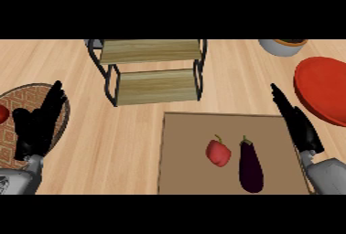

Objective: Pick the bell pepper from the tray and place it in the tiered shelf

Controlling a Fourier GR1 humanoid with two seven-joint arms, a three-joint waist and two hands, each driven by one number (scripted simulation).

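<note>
Red bell pepper (pixel 218 153) lies lower centre on tray (pixel 189 155), eggplant (pixel 251 167) just beside: risk right hand (pixel 297 123), fingers straight, empty, knocks it. Tiered shelf (pixel 154 68) upper centre. Left hand (pixel 39 121) released, lower left.

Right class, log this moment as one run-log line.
bell pepper: on tray, beside eggplant | tiered shelf: unfilled | left hand: open | right hand: open

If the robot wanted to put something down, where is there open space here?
Both boards of the tiered shelf are bare. Open counter lies between the woven mat and the tray. The tray's left part is free; its right part holds the bell pepper and eggplant.
</note>
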